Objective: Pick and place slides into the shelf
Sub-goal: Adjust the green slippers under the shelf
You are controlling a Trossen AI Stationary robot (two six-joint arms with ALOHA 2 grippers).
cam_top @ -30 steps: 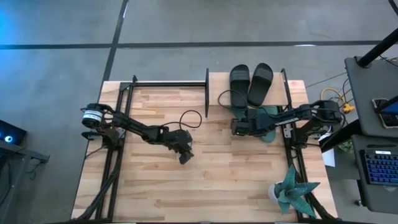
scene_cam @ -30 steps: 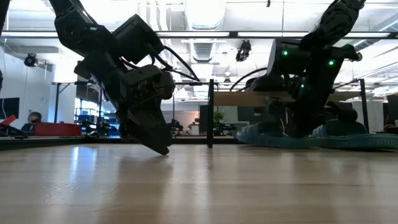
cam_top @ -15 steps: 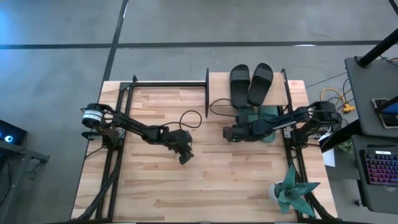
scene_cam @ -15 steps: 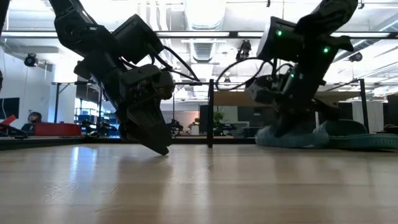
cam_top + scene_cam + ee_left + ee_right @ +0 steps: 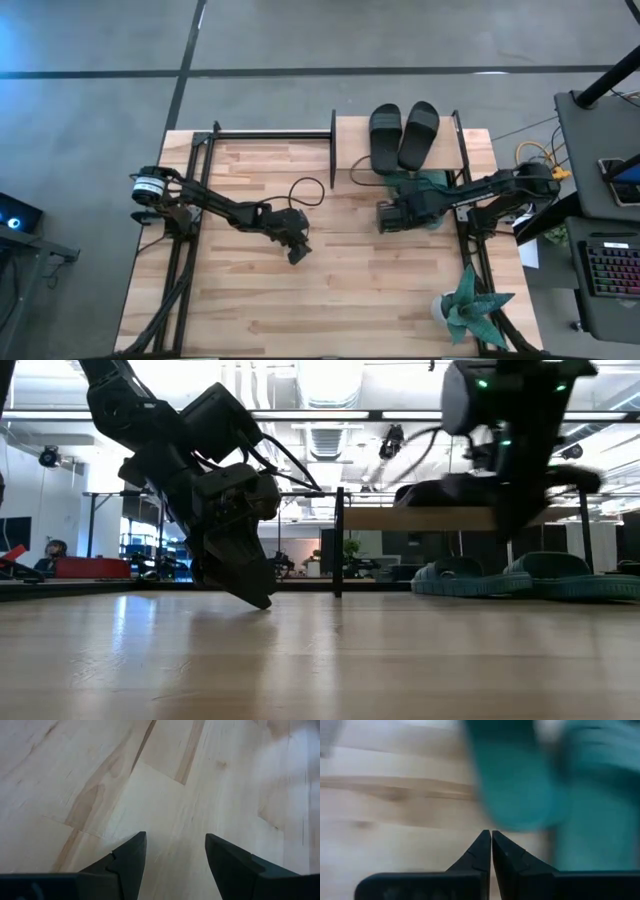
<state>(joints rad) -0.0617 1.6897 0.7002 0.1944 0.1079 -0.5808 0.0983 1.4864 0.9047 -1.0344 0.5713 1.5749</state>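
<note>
Lower centre of the high view: the left hand (image 5: 297, 254) rests tip-down on the pale, plank-grained table (image 5: 250, 310), its fingers spread and empty, as a second ago. Right of centre, the right hand (image 5: 385, 216), fingers pressed together and empty, has drawn back from the teal slides (image 5: 520, 577) and lifted clear. These soft-looking, rounded moulded slides lie on the table under the shelf (image 5: 350, 135), so the lower level appears filled. Upper centre: the matte black slides (image 5: 404, 135) sit side by side on the plywood top; all four seem placed.
</note>
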